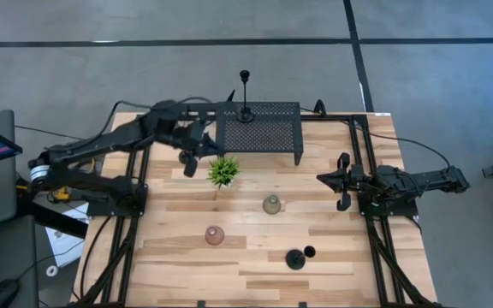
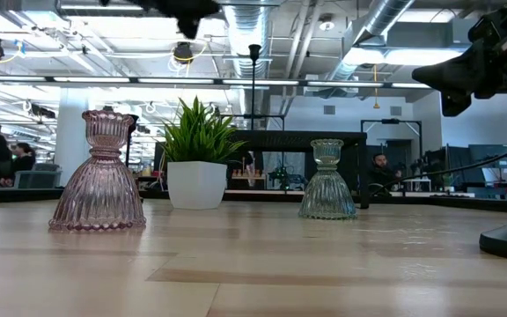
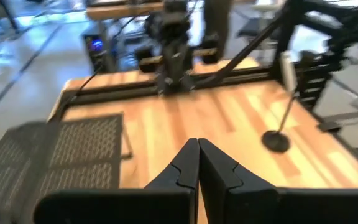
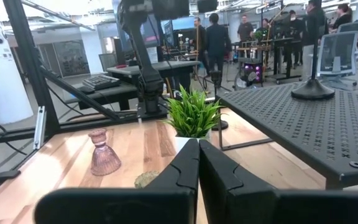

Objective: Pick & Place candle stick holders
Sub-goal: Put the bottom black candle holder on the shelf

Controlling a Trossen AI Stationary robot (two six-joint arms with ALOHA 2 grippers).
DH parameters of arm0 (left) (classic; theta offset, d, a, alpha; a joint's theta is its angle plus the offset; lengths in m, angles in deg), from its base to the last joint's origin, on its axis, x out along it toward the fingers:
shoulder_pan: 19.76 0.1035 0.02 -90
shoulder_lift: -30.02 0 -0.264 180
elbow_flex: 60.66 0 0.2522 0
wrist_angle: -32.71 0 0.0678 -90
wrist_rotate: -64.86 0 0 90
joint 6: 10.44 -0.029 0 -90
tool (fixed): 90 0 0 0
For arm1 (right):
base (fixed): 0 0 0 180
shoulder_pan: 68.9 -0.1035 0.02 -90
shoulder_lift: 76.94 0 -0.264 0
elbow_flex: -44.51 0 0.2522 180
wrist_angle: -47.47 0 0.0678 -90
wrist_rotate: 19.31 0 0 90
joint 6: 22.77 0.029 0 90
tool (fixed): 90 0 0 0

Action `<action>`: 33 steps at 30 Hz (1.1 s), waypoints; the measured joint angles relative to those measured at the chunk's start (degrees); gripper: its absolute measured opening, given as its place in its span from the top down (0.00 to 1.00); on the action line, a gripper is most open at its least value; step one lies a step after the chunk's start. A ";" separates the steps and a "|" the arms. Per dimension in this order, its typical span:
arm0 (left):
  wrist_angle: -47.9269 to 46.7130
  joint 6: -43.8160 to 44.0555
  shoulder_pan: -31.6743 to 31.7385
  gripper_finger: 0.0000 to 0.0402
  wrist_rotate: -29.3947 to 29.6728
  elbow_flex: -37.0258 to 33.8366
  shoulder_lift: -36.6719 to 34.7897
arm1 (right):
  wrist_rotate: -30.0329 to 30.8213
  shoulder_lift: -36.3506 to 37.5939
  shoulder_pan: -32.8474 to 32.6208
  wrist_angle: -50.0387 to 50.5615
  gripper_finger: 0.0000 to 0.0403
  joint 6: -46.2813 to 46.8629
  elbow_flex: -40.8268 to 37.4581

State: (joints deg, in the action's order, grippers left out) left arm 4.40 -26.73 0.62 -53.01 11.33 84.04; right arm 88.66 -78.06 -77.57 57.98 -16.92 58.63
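One slim black holder (image 1: 245,109) stands by its round base on the black mesh rack (image 1: 259,128); it also shows in the right wrist view (image 4: 313,89). A second black holder (image 1: 296,258) stands on the table near the front edge; it also shows in the left wrist view (image 3: 277,138). The pinkish glass cup (image 1: 215,235) and the greenish glass cup (image 1: 271,204) stand upright on the table. A third black holder stands on the table behind the plant in the right wrist view. My left gripper (image 1: 190,164) is shut and empty beside the plant. My right gripper (image 1: 322,178) is shut and empty at the table's right side.
A small green potted plant (image 1: 223,171) stands in front of the rack, between my left gripper and the glass cups. The arms' black frames run along the table's left and right edges. People and desks show in the room beyond the table.
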 joint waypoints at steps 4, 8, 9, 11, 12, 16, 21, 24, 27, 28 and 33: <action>6.65 2.65 -1.91 0.99 3.15 -10.04 -7.40 | -0.06 0.00 0.00 0.00 1.00 0.21 0.02; 13.59 3.27 -3.21 0.99 4.11 -19.84 -14.28 | -0.04 0.00 0.07 0.00 1.00 0.19 0.02; 14.74 3.48 -3.53 0.99 4.09 -21.95 -16.07 | -0.04 0.02 0.07 0.00 1.00 0.21 0.02; 16.82 4.89 -3.95 0.99 3.91 -25.79 -19.19 | -0.07 0.01 0.05 0.01 1.00 0.12 0.01; 17.62 5.72 -4.02 0.99 3.97 -27.68 -20.63 | -0.07 0.00 0.07 0.02 1.00 -0.14 0.02; 19.46 7.72 -4.39 0.99 4.05 -33.54 -25.04 | -0.04 0.02 0.07 0.00 1.00 -0.37 0.02; 23.27 10.86 -4.41 0.99 4.29 -38.94 -27.19 | 0.01 0.02 0.07 -0.02 1.00 -0.38 0.02; 26.42 11.82 -4.41 0.99 4.31 -41.65 -27.07 | 0.07 0.00 0.22 -0.06 1.00 -0.42 0.02; 30.47 13.74 -4.62 0.99 4.32 -44.21 -26.60 | -0.60 0.02 0.20 0.04 1.00 -0.42 0.02; 31.91 14.18 -4.87 0.99 4.32 -45.10 -26.58 | -2.11 0.01 0.20 0.22 1.00 -0.89 0.01; 36.07 14.92 -7.18 0.99 4.30 -47.64 -26.58 | -16.47 0.00 0.11 1.98 1.00 -5.86 0.02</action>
State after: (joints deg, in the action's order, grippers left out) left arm 40.47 -11.81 -6.56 -48.72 -36.31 57.46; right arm 72.20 -78.06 -77.46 59.97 -22.78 58.65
